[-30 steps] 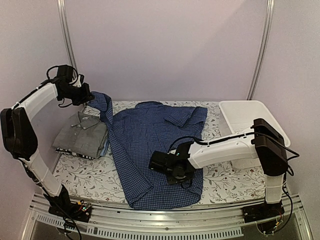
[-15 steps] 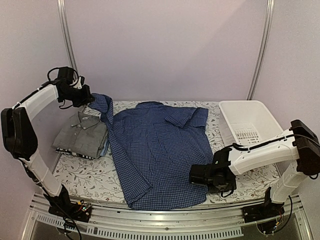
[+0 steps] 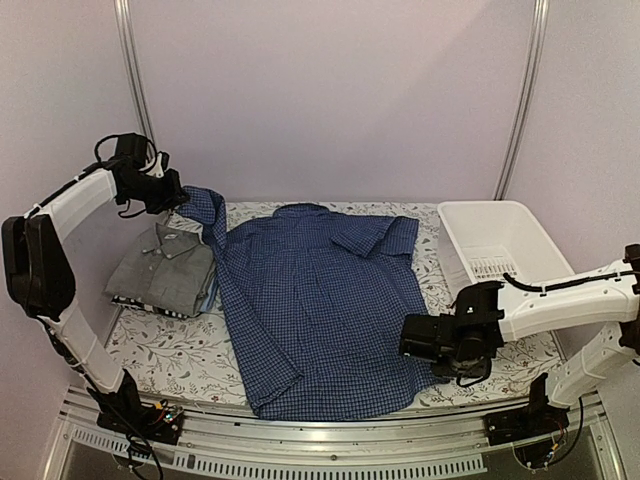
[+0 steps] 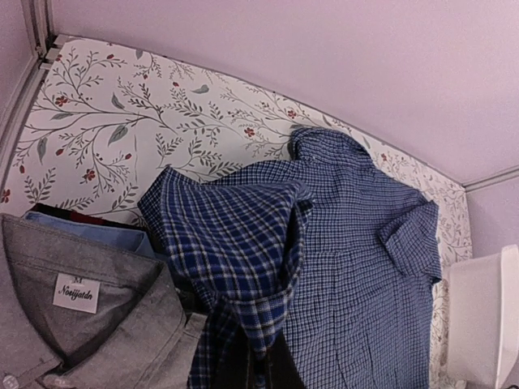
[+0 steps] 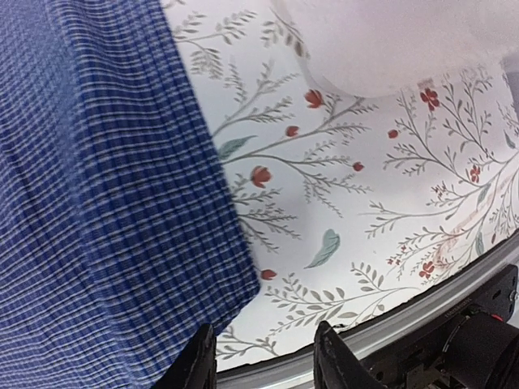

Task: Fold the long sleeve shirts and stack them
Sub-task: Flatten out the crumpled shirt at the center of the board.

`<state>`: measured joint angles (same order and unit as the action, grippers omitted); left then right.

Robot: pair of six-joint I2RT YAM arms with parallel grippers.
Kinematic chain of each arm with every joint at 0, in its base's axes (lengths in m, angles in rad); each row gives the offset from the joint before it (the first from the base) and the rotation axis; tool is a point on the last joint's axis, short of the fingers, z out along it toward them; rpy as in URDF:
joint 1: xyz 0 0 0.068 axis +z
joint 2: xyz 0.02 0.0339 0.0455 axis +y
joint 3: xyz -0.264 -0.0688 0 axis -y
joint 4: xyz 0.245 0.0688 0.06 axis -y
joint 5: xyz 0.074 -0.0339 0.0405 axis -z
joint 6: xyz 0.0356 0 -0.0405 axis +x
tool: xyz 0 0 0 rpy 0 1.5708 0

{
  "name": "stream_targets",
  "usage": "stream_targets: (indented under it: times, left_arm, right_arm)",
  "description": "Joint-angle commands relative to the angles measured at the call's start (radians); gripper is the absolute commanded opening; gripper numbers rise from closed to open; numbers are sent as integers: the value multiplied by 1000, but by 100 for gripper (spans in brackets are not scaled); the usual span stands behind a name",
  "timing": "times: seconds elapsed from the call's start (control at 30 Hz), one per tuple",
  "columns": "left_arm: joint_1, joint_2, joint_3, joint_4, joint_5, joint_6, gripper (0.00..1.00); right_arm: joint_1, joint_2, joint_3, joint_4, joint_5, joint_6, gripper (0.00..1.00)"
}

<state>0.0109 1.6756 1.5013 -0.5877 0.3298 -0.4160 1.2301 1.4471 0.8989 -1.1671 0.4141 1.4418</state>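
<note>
**One pile folded, blue shirt barely begun**

At the left of the bench a grey shirt tops a folded stack — that much looks done. The left fingers pinch a sleeve of the blue check shirt, lifted clear; its body lies spread flat mid-bench, unfolded. The right fingers hover spread and empty at its hem corner, near the white basket.
</note>
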Motion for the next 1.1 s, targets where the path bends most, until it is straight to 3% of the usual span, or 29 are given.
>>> stream_targets:
  times: [0.0, 0.17, 0.37, 0.6, 1.07]
  left_arm:
    - [-8, -24, 9, 23, 15, 10, 0]
    - [-9, -24, 11, 24, 17, 11, 0]
    - [-30, -20, 13, 29, 20, 11, 0]
    - [-33, -16, 17, 26, 17, 16, 0]
    - [-32, -12, 33, 21, 12, 16, 0]
  right_arm:
    - [-1, -7, 140, 135, 50, -150, 41]
    - [-1, 150, 295, 495, -90, -507, 41]
    - [-1, 410, 485, 722, -310, -659, 40]
    - [-12, 635, 654, 737, -383, -698, 38]
    - [22, 670, 642, 629, -357, -657, 35]
